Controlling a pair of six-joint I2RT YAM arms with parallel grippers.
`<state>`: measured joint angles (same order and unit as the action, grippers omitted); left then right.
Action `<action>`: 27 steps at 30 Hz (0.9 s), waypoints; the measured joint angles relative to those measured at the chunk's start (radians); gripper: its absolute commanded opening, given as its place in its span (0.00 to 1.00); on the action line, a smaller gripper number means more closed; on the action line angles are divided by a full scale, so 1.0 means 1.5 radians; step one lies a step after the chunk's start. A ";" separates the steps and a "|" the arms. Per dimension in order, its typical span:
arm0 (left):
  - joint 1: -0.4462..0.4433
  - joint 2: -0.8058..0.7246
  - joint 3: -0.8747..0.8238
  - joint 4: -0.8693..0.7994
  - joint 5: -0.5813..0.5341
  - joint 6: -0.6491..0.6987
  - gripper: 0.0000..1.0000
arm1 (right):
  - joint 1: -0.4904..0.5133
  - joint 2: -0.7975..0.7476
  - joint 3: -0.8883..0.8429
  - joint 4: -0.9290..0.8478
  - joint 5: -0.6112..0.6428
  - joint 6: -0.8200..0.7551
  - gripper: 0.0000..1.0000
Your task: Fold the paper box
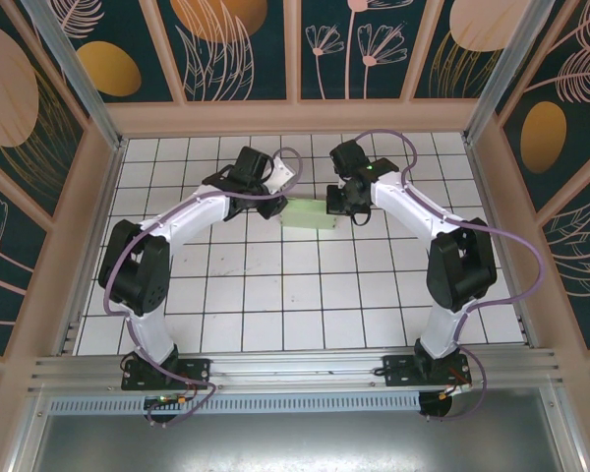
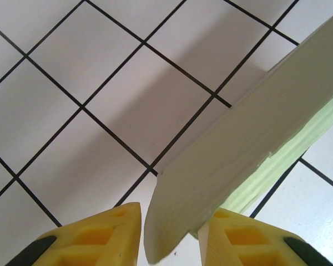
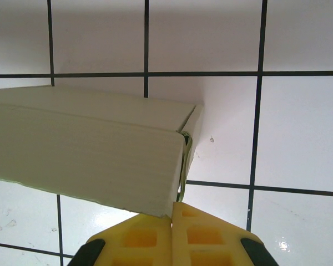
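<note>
Hovering between two robot grippers was the paper box [image 1: 308,215], a pale mint-green piece of thin card already bent into a long, shallow shape. It appeared to be raised slightly off the white tiled table [image 1: 275,305] beneath it.

At the box's right end, the right gripper [image 3: 172,209] had its yellow jaws clenched together. A thin green edge of card ran down into them at the box's corner, so it seemed to be pinching the box there.

At the box's left end, the left gripper [image 2: 172,211] had one yellow finger [image 2: 108,235] on either side of a slanting flap. One finger looked pressed against the card and a sliver of gap showed at the other. I could not tell whether the flap was truly gripped.

Several things could have gone wrong from that position:

- **Slipping:** The right pinch caught only a narrow edge, so any tug from the box's left end might have slid the card out and dropped the box.
- **Creasing:** If the left jaws clamped while the flap sat askew between them, they might have put a crease away from the fold line.
- **Tearing or buckling:** With both ends held, arms moving apart might have torn the card, and arms moving together might have buckled the panel.
- **Springing open:** The half-formed folds might also have sprung open if either hold loosened.
</note>
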<state>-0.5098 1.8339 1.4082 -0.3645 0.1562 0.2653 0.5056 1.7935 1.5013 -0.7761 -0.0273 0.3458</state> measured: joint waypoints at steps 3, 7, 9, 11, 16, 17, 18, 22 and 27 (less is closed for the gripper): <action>0.005 0.004 0.010 -0.007 0.011 -0.005 0.19 | 0.000 0.000 0.000 0.000 0.000 0.000 0.00; 0.007 0.010 0.015 -0.012 0.020 -0.005 0.06 | 0.000 0.000 0.000 0.000 0.000 0.000 0.00; 0.007 0.010 0.016 -0.015 0.022 -0.005 0.02 | 0.000 0.000 0.000 -0.001 0.000 0.000 0.00; 0.007 0.010 0.018 -0.020 0.026 -0.004 0.00 | 0.000 0.001 0.000 -0.003 0.000 0.000 0.00; 0.007 0.010 0.018 -0.022 0.032 -0.005 0.00 | 0.000 0.001 0.000 -0.005 0.000 0.000 0.00; 0.007 0.010 0.018 -0.023 0.033 -0.005 0.00 | 0.000 0.001 0.000 -0.005 0.000 0.000 0.00; 0.007 0.010 0.018 -0.025 0.034 -0.006 0.00 | 0.000 0.001 0.000 -0.006 0.000 0.000 0.00; 0.008 0.015 0.031 -0.040 0.041 -0.016 0.00 | 0.000 0.001 0.001 -0.008 0.000 0.000 0.00; 0.010 0.031 0.065 -0.061 0.060 -0.056 0.00 | 0.000 0.001 0.001 -0.013 0.003 0.000 0.00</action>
<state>-0.4942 1.8801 1.5059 -0.4553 0.2462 0.1806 0.5053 1.7947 1.5028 -0.7959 -0.0235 0.3458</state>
